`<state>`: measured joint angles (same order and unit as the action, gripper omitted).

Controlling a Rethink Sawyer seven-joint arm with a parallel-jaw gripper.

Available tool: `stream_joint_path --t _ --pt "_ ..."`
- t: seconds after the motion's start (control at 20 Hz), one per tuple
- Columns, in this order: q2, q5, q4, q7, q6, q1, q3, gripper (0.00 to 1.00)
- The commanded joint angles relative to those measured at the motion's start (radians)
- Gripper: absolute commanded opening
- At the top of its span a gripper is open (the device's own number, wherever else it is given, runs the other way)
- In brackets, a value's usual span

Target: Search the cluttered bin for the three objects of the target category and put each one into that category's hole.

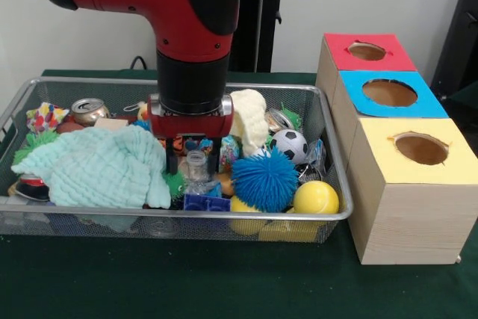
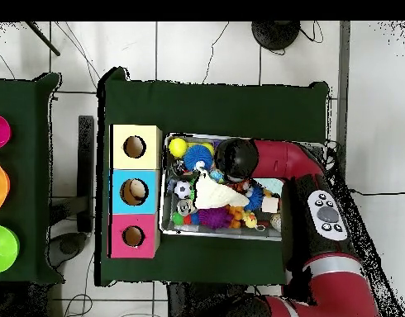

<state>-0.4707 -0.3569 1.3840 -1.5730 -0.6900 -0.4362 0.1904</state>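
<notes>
The wire mesh bin [image 1: 179,217] is full of clutter; it also shows in the overhead view [image 2: 222,234]. My gripper [image 1: 193,156] is lowered into the bin's middle and open. Its dark fingers [image 1: 172,158] stand on either side of a small clear bluish plastic bottle [image 1: 198,173] that rests upright among the toys. Another see-through crinkled item [image 1: 314,156] lies by the bin's right wall. The blue-surround hole [image 1: 389,93] is the middle one of the wooden box on the right, and it shows in the overhead view [image 2: 133,191]. In the overhead view the arm [image 2: 235,157] hides the gripper.
A mint cloth [image 1: 97,166] covers the bin's left part. A blue spiky ball [image 1: 264,178], a yellow ball [image 1: 315,198], a soccer ball [image 1: 288,144], a cream cloth [image 1: 250,117] and a metal can [image 1: 88,110] crowd around. The red hole [image 1: 366,51] and the yellow hole [image 1: 420,147] flank the blue one.
</notes>
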Motion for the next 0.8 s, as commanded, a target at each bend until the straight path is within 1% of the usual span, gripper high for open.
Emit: stream_joint_path --t 0.05,0.4,0.55,0.65,0.8 --pt "-0.002 0.000 0.108 -0.152 0.036 0.035 -0.027 1.00" --pt "-0.006 0.021 0.155 -0.224 0.113 0.074 -0.060 1.00" --pt "-0.004 0.034 0.154 -0.227 0.115 0.089 -0.067 1.00" --pt "0.008 0.042 0.134 -0.219 0.108 0.095 -0.068 1.00" --pt "0.021 0.049 0.125 -0.198 0.120 0.082 -0.069 1.00"
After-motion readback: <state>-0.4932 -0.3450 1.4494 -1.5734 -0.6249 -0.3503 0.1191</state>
